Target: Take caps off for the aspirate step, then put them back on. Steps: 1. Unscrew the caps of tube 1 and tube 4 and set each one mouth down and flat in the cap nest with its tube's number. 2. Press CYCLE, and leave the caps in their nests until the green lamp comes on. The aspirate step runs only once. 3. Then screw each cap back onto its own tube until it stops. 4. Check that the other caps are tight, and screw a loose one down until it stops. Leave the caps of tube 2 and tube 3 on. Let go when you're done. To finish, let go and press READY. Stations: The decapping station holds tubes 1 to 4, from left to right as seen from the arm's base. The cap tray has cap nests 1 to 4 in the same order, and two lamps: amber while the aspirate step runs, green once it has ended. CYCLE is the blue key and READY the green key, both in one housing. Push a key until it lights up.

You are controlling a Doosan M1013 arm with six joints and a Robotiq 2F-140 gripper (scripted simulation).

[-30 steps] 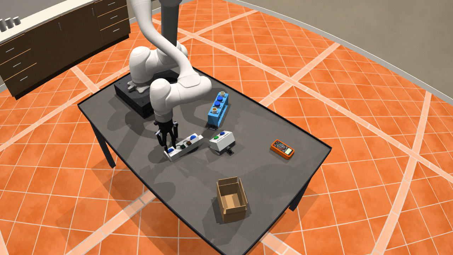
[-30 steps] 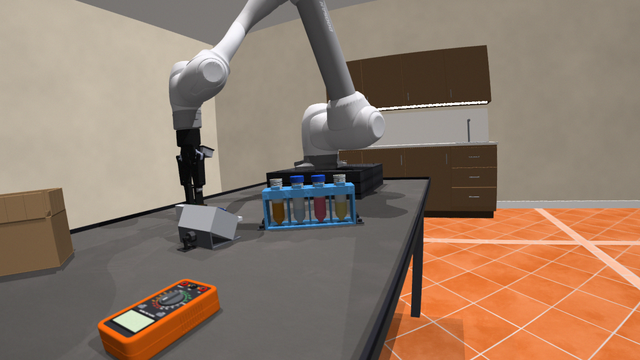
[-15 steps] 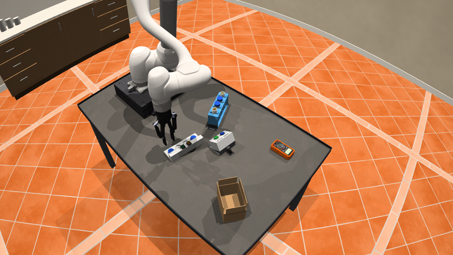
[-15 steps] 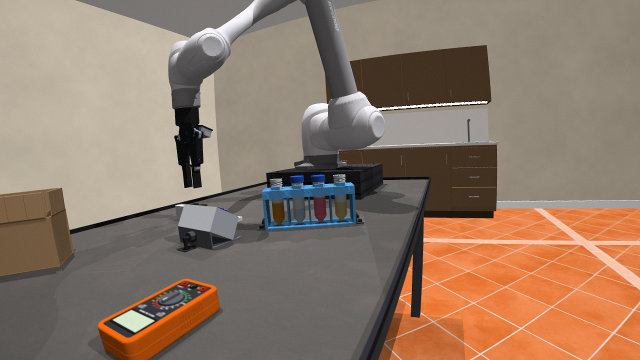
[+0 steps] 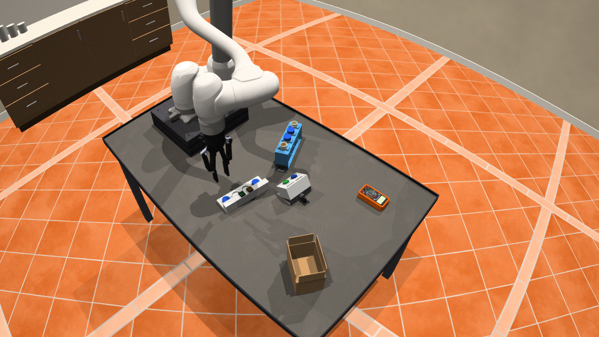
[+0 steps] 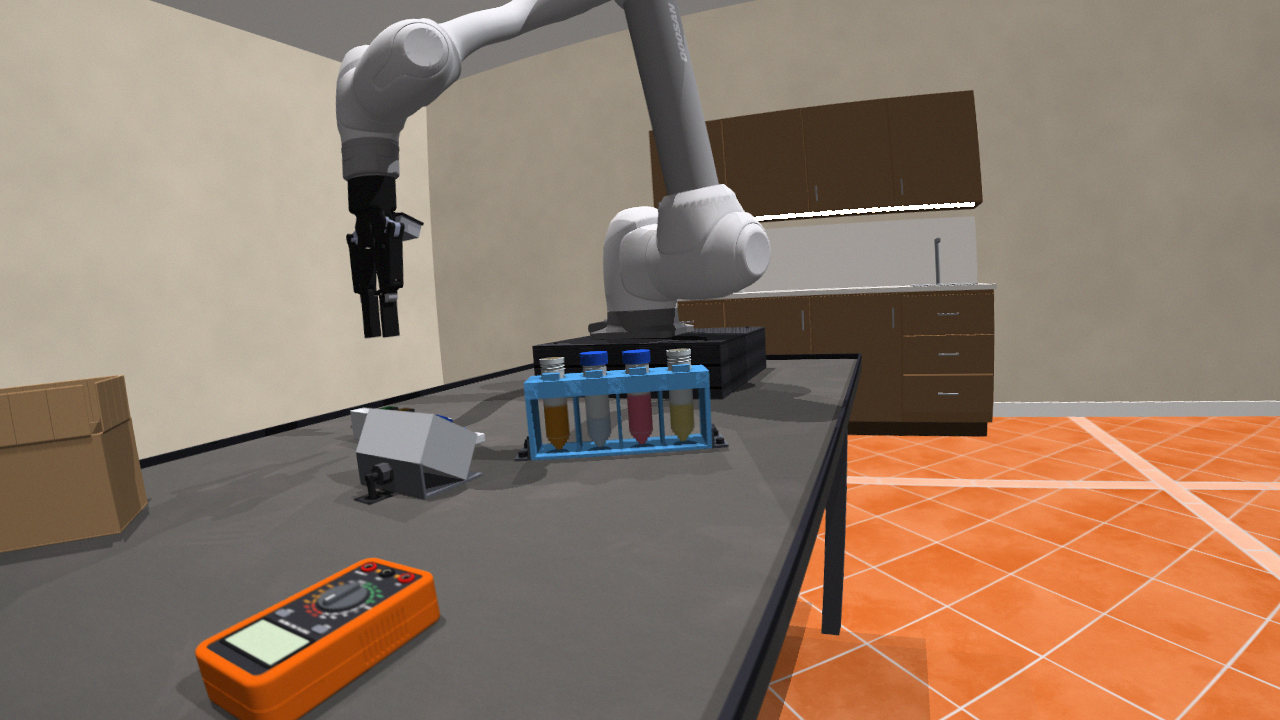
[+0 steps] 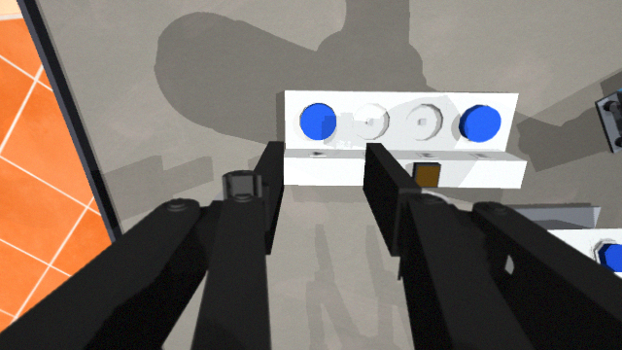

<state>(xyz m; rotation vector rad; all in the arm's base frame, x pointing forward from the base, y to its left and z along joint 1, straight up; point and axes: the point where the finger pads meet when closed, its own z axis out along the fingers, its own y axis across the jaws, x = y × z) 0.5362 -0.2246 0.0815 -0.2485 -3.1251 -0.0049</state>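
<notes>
Dark grey worktop point(image 5: 343, 234) on orange tiled floor. Gripper point(image 5: 216, 166) raised well above cap tray point(image 7: 486, 167), fingers apart, nothing between them. Blue caps point(image 7: 318, 122) point(image 7: 480, 123) seated in both end nests; middle nests bare. Decapping station point(image 6: 617, 386) toward arm-base edge: outer tubes uncapped, inner two capped. Key housing point(image 5: 293, 187) just beside tray.

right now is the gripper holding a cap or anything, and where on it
Nothing is held. The gripper hangs open above the cap tray, and both blue caps sit in its end nests.
</notes>
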